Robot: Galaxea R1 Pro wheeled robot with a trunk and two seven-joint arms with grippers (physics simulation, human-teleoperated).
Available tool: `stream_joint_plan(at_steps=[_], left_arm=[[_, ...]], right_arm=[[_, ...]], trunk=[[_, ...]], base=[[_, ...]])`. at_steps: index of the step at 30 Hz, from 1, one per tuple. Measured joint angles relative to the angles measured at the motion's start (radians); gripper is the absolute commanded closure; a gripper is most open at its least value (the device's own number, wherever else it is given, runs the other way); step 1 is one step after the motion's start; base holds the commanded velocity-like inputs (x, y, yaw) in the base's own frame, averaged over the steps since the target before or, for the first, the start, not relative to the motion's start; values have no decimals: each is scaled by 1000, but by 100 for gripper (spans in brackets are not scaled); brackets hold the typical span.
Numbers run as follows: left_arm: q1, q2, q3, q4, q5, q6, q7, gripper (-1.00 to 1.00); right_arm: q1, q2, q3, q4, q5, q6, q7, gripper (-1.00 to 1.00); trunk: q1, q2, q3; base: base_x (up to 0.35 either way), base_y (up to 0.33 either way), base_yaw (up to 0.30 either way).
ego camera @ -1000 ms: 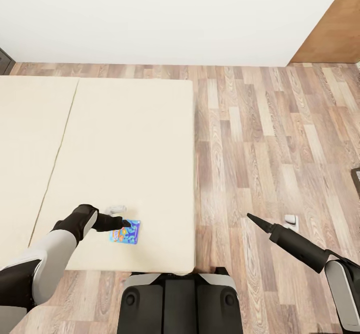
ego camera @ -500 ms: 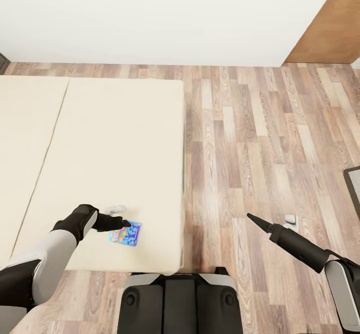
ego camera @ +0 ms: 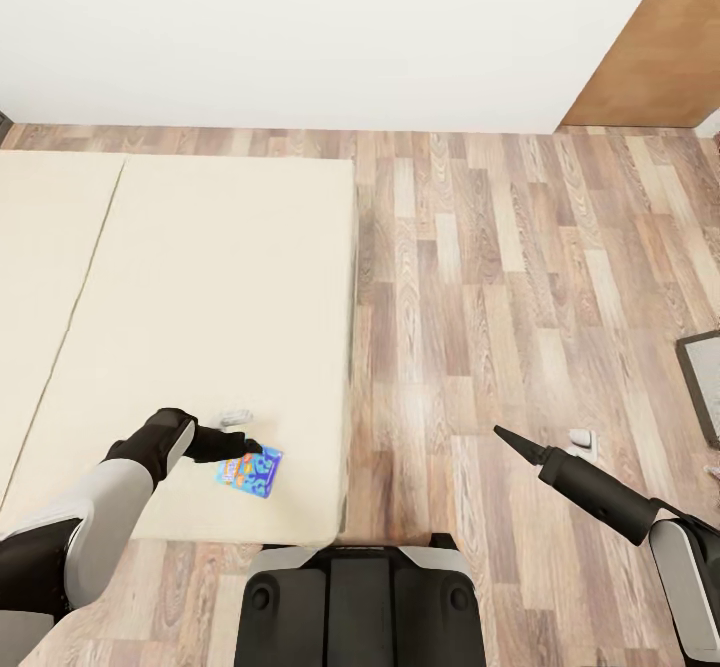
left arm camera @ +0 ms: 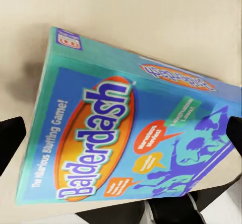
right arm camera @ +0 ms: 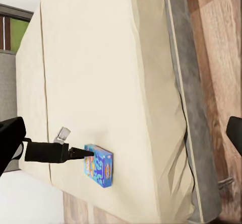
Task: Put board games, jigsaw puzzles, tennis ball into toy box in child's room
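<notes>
Board game: a small flat blue box (ego camera: 250,469) with a busy printed lid, lying on the bed (ego camera: 200,327) near its foot-end corner; the left wrist view (left arm camera: 131,143) reads "Balderdash" in white-edged purple letters on an orange oval, too small to read from the head.
Bed: a plain beige cover, smooth, with a seam running along it; the right wrist view shows a dark grey frame (right arm camera: 194,133) under the mattress edge, hidden from the head view.
Left gripper (ego camera: 250,444): black, its tips at the box's upper edge; fingers sit at both sides of the box in the wrist view, jaws spread, contact unclear.
Right gripper (ego camera: 503,436): a black tapered point over the wood-plank floor (ego camera: 500,277); cannot tell whether the jaws are apart or together.
Cut off: a dark-framed grey panel (ego camera: 705,382) at the picture's right edge.
</notes>
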State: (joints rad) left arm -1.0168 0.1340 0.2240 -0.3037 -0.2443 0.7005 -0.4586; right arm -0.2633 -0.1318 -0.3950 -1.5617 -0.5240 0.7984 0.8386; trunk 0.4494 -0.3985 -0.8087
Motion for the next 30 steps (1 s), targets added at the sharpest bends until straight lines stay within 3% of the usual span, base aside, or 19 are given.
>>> stream_joint_plan(at_steps=[30], left_arm=[[0, 0, 2, 0, 0, 2, 0, -100]], right_arm=[[0, 0, 0, 0, 0, 0, 0, -100]], trunk=[[0, 0, 0]], base=[[-7, -149, 0]])
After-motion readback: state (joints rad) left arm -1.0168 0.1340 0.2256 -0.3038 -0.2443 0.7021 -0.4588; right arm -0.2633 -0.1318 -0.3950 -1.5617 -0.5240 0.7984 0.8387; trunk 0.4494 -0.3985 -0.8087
